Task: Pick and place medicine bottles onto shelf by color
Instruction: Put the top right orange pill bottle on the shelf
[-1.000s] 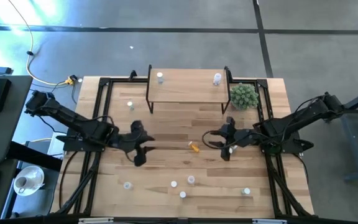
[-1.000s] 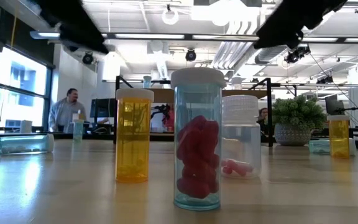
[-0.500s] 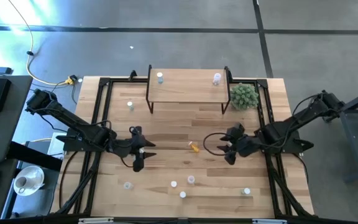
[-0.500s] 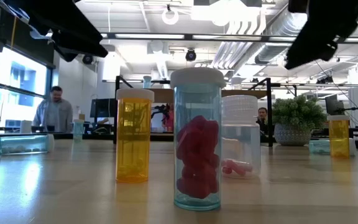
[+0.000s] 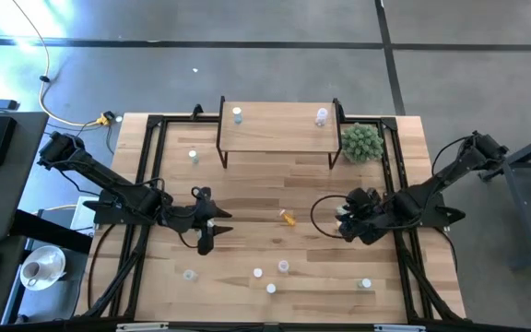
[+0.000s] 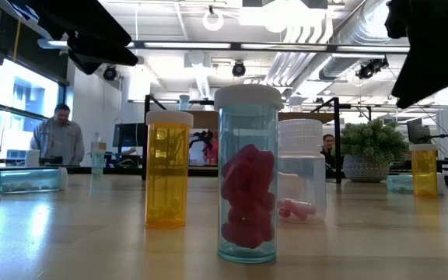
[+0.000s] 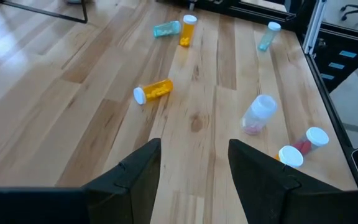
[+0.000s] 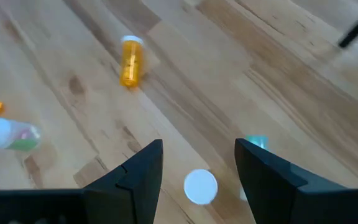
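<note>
Risk sits mostly with the loose bottles scattered over the desk (image 5: 247, 184). The left end effector (image 5: 208, 224) hovers empty, its two fingers parted with bare wood between them; ahead of it an orange bottle (image 7: 153, 91) lies on its side, and a clear bottle (image 7: 257, 114) lies to one side of its path. A lying bottle can roll away if one finger touches it first, so a slanted approach would likely push it instead of catching it. The right end effector (image 5: 347, 219) is also empty and open, above a white cap (image 8: 199, 186) that shows between its fingers, with the same lying orange bottle (image 8: 130, 60) farther out. Coming down off-centre could tip that standing bottle over. The shelf (image 5: 277, 127) stands well beyond both end effectors and already carries two bottles near its far corners; a careless placement there could knock one off, or mix the colours.
</note>
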Available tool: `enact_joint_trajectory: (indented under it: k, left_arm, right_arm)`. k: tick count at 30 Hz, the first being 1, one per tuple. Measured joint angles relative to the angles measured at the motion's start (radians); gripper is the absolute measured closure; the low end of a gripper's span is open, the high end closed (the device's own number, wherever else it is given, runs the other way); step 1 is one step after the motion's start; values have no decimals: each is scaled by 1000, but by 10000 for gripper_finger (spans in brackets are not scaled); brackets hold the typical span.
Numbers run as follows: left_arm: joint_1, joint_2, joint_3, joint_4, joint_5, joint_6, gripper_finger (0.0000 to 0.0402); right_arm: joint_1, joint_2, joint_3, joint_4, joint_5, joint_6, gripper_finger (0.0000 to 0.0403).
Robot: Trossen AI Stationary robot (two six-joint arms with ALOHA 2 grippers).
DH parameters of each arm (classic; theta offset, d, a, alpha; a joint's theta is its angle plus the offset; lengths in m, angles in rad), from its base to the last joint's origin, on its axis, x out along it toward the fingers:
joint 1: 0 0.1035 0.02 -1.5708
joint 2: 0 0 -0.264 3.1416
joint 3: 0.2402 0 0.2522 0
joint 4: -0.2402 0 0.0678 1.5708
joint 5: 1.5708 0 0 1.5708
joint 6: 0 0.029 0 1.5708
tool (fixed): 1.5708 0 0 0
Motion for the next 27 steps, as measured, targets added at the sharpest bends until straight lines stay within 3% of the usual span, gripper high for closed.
enact_joint_trajectory:
  k: [27]
  left_arm:
    - [0, 0, 0, -2, -2, 1, 222]
  right_arm:
    - [46, 257, -1, 32, -48, 131, 213]
